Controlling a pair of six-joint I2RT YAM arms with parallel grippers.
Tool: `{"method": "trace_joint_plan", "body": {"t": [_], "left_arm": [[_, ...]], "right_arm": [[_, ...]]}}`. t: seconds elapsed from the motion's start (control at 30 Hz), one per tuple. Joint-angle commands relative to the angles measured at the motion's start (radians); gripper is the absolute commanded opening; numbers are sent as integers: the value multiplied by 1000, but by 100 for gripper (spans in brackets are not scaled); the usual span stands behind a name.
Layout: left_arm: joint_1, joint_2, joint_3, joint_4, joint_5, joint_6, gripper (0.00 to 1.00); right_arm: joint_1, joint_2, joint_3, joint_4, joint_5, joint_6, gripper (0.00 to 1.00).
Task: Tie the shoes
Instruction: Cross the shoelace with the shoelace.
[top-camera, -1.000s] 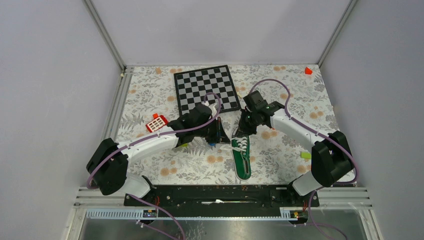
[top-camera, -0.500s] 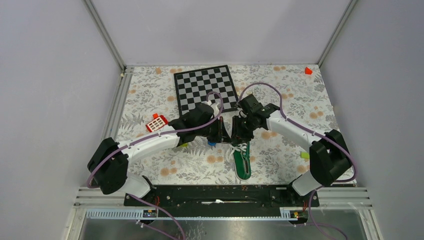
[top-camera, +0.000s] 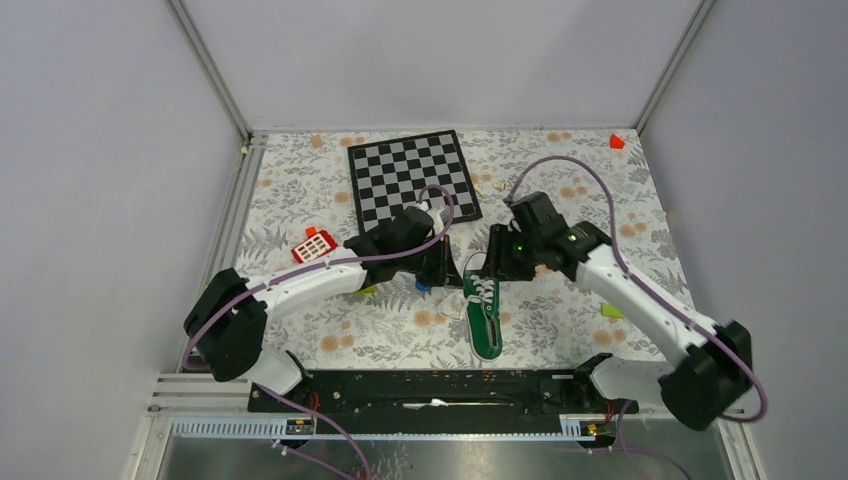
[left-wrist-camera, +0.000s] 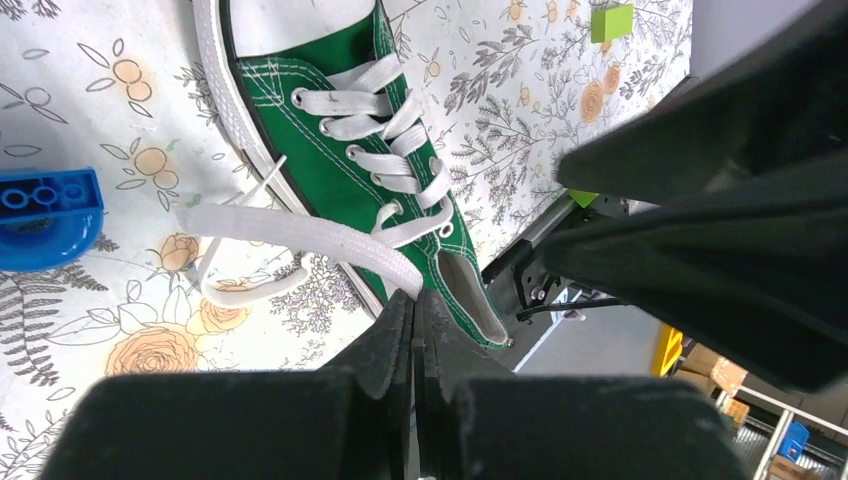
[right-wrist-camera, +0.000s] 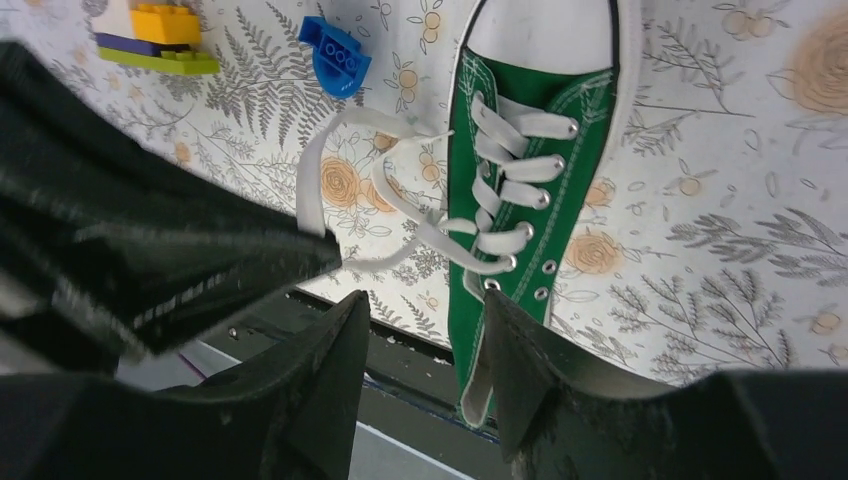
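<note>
Holding its spot from a second ago, the green sneaker (top-camera: 485, 312): mid-table, toe toward the chessboard (top-camera: 412, 178), heel toward the arm bases. New since then, a loop of white lace (top-camera: 449, 306) spilled on the floral cloth just left of it. Swung out as well, the right arm's elbow, now down near the right front corner.

Right gripper (top-camera: 497, 262) hovering at the toe end, fingers spread apart and holding nothing, the laced tongue showing beyond them in the wrist view. Left gripper (top-camera: 446, 266) just left of the toe, barely shifted, jaws pressed together on the lace's end, the flat strip running from its tips out across the cloth.

Blue brick (left-wrist-camera: 45, 215) close beside the loop. Yellow-topped brick stack (right-wrist-camera: 160, 35) a little past that. Farther out: red-and-white block (top-camera: 314, 245) left, lime block (top-camera: 611, 311) right, red block (top-camera: 616, 141) in the far right corner.
</note>
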Motion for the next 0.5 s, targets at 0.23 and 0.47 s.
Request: {"method": "trace_joint_plan", "body": {"t": [0.23,0.47], "left_arm": [[21,38,71,7,-64,57,0],[67,82,44,59,24,42,0]], "right_arm": [[174,-516,-434,300,273,214,55],[486,-509,-492,498,510,153,55]]}}
